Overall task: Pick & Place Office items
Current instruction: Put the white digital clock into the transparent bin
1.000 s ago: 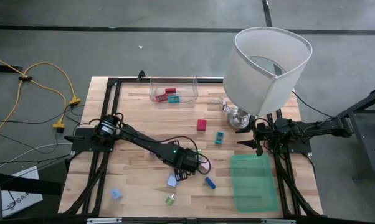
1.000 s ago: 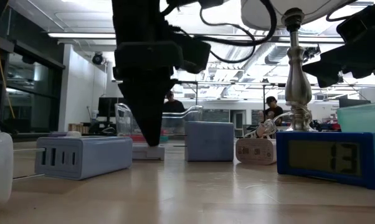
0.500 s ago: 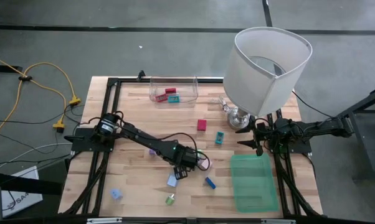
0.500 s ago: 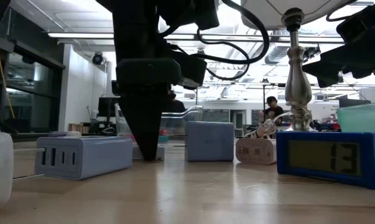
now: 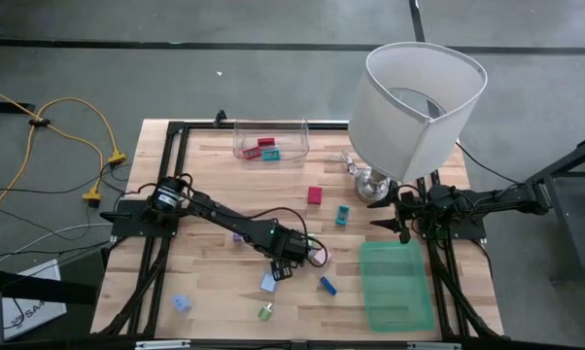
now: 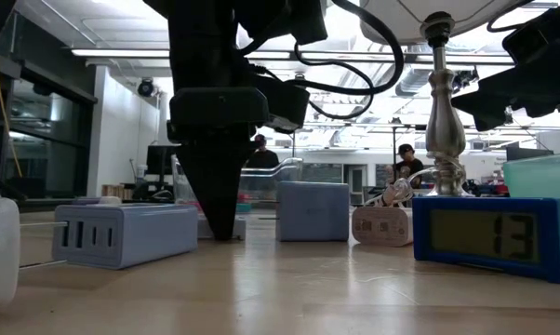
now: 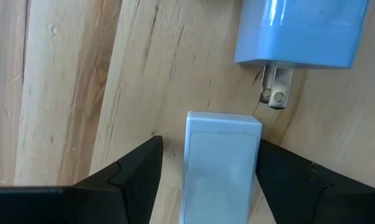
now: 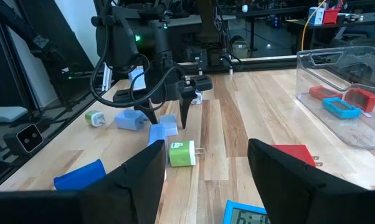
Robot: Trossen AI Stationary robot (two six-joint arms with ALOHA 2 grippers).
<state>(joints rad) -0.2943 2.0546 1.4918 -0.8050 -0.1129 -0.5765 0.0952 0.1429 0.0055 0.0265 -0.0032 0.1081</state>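
Note:
My left gripper (image 5: 277,271) points down at the table's middle, open, its fingertips near the wood. A pale blue block (image 7: 222,163), one of the office items, lies flat on the table between its fingers (image 7: 137,171). A blue plug-in charger (image 7: 299,28) lies just beyond it. Other items are scattered around: a blue piece (image 5: 327,285), a green one (image 5: 265,312), a light blue one (image 5: 181,303), a red one (image 5: 315,195) and a teal one (image 5: 342,215). My right gripper (image 5: 398,216) waits open at the right edge. My left gripper straddles the pale blue block from above, its fingers pointing down. One finger stands clear of the block's side. The other finger (image 7: 284,171) is close against the opposite side (image 7: 256,155), and I cannot tell whether it touches.
A clear bin (image 5: 270,141) at the far edge holds red and teal pieces. A green bin (image 5: 395,284) stands near the right front. A big white lamp (image 5: 419,102) rises at the far right, above my right arm. A blue clock (image 6: 489,237) stands near the low camera.
My left gripper has sunk a little toward the table over the pale blue block, then kept still. Its fingers have stayed open.

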